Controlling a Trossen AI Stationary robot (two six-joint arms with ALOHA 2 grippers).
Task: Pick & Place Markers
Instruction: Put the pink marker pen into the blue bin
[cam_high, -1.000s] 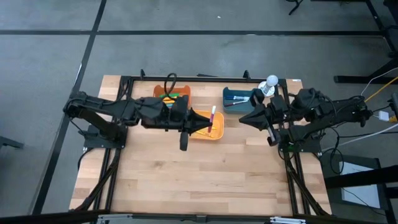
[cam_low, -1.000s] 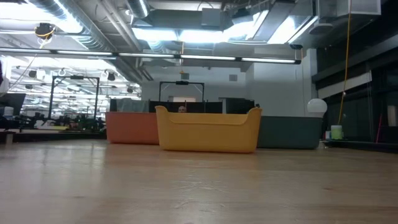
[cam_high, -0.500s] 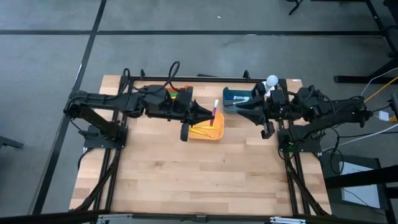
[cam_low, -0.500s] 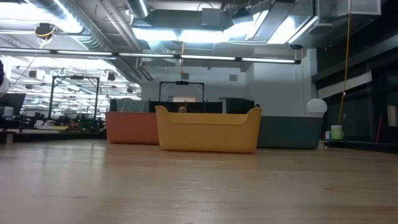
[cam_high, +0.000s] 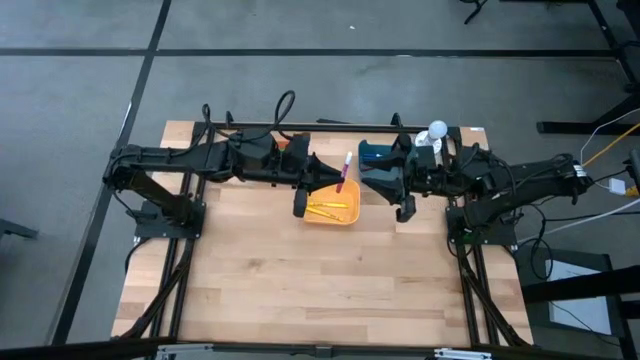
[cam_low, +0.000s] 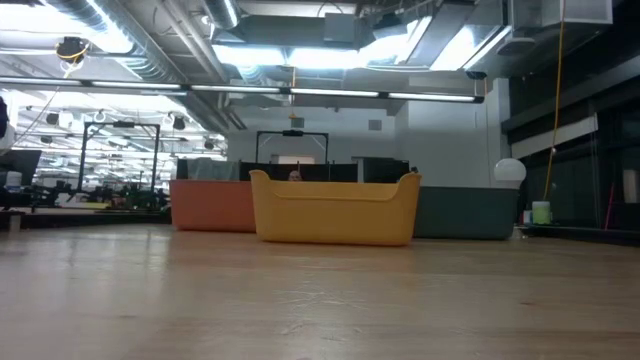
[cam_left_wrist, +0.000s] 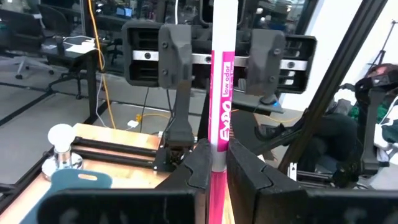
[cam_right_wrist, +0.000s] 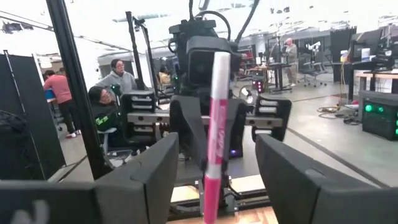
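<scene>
Markers are the job, and my left gripper (cam_high: 335, 183) is holding one pink marker (cam_high: 344, 171) upright, fingers (cam_left_wrist: 202, 163) pressing on both its sides, above the far edge of the yellow bin (cam_high: 352, 215). My right gripper (cam_right_wrist: 214, 171) is standing wide apart, facing this marker without touching it. Two yellow markers (cam_high: 327, 208) are lying inside the yellow bin.

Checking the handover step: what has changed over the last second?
The right gripper moved in toward the pink marker and opened, fingers now still short of it. The left gripper, shut on the marker, kept it above the yellow bin. Bins unmoved.
</scene>
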